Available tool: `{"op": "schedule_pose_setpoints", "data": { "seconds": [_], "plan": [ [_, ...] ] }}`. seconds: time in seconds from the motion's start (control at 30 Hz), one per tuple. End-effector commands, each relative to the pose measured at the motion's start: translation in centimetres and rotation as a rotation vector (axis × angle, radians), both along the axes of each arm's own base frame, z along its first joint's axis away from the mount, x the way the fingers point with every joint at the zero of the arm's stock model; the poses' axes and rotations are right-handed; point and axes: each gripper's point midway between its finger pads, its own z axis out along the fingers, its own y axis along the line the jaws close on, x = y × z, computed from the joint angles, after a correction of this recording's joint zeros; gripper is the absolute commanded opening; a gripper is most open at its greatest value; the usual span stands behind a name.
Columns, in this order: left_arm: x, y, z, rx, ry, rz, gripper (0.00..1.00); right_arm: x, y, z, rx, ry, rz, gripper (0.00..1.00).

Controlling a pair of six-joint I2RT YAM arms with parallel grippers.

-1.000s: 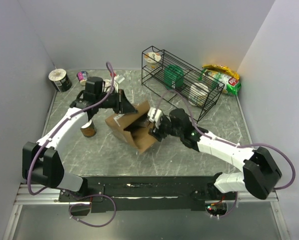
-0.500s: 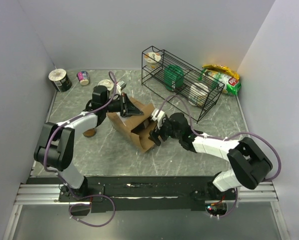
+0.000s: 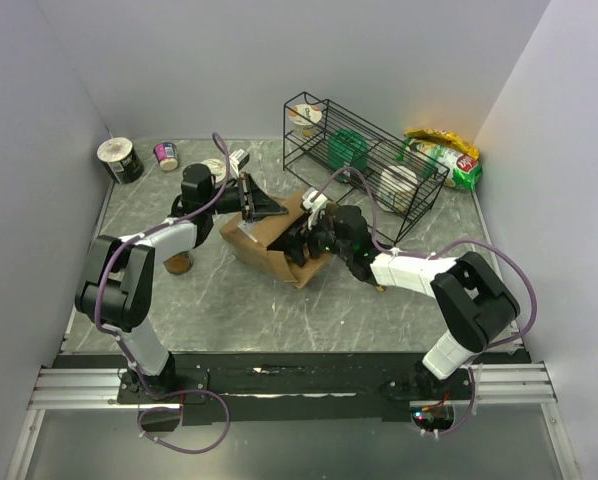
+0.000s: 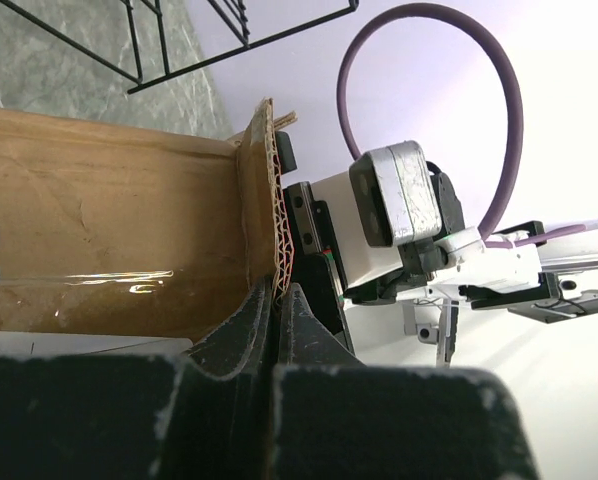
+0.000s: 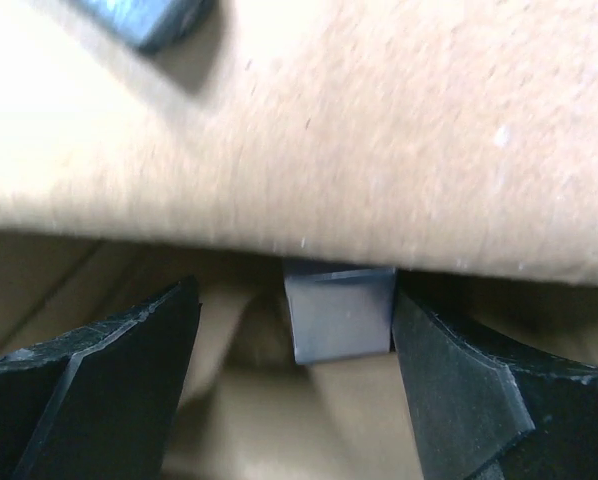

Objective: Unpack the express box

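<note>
Left gripper pinches express box flap; right gripper wide open.
Brown box open; grey block between right jaws.

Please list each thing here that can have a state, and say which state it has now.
box: open, mouth facing the right arm.
left gripper: shut on a box flap.
right gripper: open, inside the box.
grey block: in the box, between the right jaws, not gripped.
rack: standing, partly filled.
can: upright.
</note>
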Motion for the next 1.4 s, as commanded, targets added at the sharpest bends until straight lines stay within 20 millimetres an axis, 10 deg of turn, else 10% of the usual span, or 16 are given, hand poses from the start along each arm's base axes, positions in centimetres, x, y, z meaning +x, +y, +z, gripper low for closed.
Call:
{"op": "schedule_pose_setpoints", "data": {
  "seconds": [0.0,0.17,0.43,0.53,0.73,0.97,1.2,1.37],
  "plan": [
    [-3.3,-0.2,3.6,-0.042,-0.061,-0.178,0.01,3.4,-0.1,1.9,0.060,-0.028,-0.128,0.83],
    [-3.7,-0.1,3.9,-0.040,-0.083,-0.199,0.01,4.1,0.4,0.4,0.025,-0.015,-0.097,0.75],
    [-2.5,-0.2,1.7,0.029,-0.099,-0.171,0.01,2.1,-0.8,-0.6,-0.095,0.000,-0.020,0.28],
    [-1.7,-0.2,-0.1,0.094,-0.123,-0.139,0.01,0.8,-2.6,0.3,-0.116,0.028,-0.014,0.18],
    [0.2,0.3,-2.1,0.224,-0.180,-0.076,0.01,-3.9,-5.1,8.5,-0.057,-0.050,0.076,0.13],
    [2.3,2.3,2.6,0.054,-0.199,-0.083,0.01,-10.9,-8.9,16.4,-0.072,-0.172,0.152,0.13],
    [4.3,4.8,7.0,-0.035,-0.203,-0.094,0.01,-13.1,-12.3,16.9,-0.181,-0.223,0.137,0.11],
    [6.2,6.5,7.6,-0.064,-0.129,-0.047,0.01,-13.6,-12.7,13.6,-0.221,-0.155,0.168,0.14]
  ]
}}
